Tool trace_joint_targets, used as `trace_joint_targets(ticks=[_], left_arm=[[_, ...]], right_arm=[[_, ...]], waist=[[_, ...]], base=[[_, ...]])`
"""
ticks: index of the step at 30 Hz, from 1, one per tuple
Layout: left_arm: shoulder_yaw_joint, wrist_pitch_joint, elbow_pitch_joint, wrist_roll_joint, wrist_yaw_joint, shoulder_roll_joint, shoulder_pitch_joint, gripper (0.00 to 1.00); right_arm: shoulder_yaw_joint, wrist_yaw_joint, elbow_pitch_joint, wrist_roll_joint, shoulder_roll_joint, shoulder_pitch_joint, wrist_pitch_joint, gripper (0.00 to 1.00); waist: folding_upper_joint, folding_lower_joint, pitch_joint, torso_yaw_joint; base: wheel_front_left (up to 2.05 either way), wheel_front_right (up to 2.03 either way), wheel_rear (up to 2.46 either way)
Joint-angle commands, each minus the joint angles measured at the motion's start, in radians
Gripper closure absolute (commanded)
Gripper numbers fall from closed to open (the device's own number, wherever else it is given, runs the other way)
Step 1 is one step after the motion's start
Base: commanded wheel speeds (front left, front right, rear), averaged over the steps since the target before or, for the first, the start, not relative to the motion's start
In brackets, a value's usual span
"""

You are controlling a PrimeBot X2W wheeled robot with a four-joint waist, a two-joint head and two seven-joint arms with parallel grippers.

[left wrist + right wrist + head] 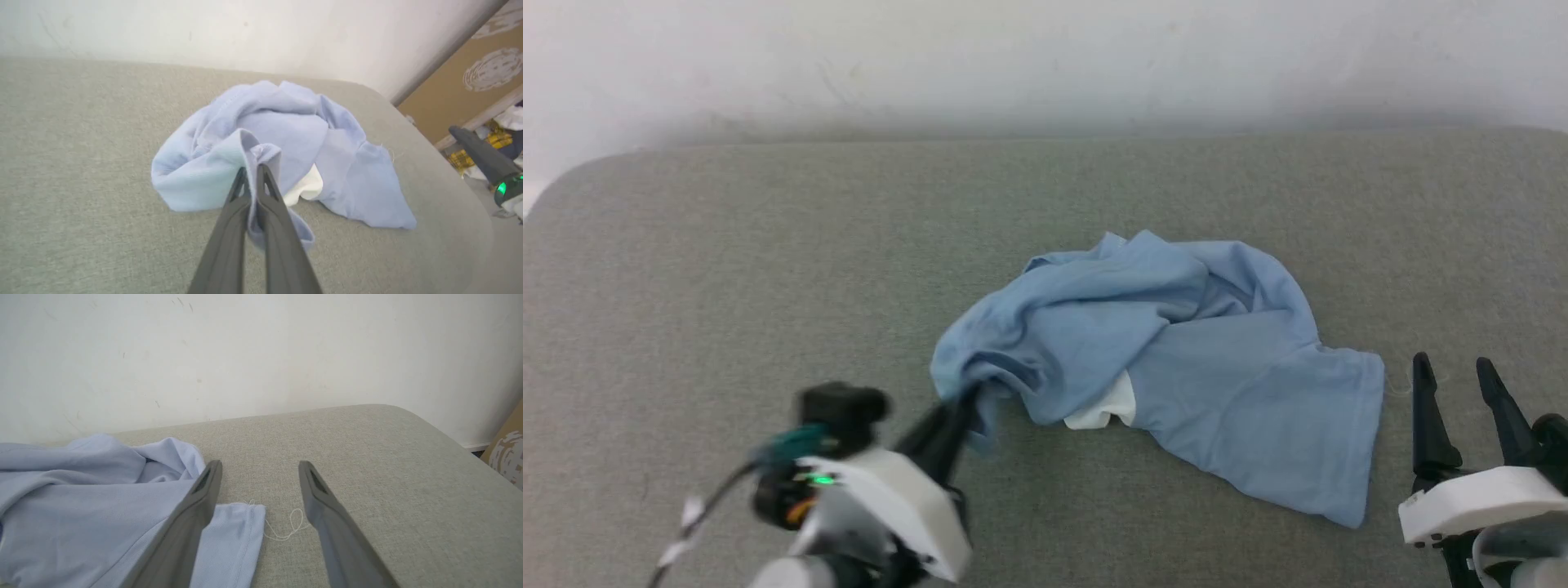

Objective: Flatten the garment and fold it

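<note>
**A:** What surrounds the work?
**B:** A pale, scuffed wall [1045, 65] runs behind the far edge of the padded surface [727, 269], which has a grey-green woven cover and rounded corners. Past its far right corner, the left wrist view shows a brown printed panel [470, 81] and floor clutter too blurred to identify. A loose white thread [286, 528] curls on the weave.

**A:** And the garment?
**B:** The garment [1176, 359], a soft light-blue knit, lies crumpled near the middle of the surface. Its own folds cover all but a patch of the white collar [1107, 408], and one hemmed flap spreads flat toward the right edge.

**A:** The grippers?
**B:** The left gripper [254, 169] is clamped on a raised fold at the heap's left side, with cloth pinched between its dark tapered fingers. The right gripper [259, 467] is spread wide and empty, just beside the hemmed flap.
</note>
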Motion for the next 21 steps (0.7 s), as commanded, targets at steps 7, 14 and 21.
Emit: trace_joint_targets(ticks=[7,14,21], left_arm=[[0.236,-0.051,-0.042,-0.090,0.150,0.000,0.102,1.00],[0.291,-0.053,0.113,-0.028,0.226,0.049,0.137,1.00],[0.274,-0.127,0.170,0.036,0.247,0.057,0.078,0.00]], right_arm=[[0.009,-0.001,0.003,-0.005,0.003,0.013,0.013,0.00],[0.025,-0.001,0.001,-0.003,0.003,0.003,0.019,0.00],[0.039,-0.001,0.015,-0.002,0.003,0.002,0.021,0.00]], waist=[[0.0000,-0.0001,-0.049,0.051],[0.0000,-0.0001,-0.018,0.042],[0.0000,-0.0001,-0.001,0.032]], base=[[0.00,0.00,0.00],[0.00,0.00,0.00],[0.00,0.00,0.00]])
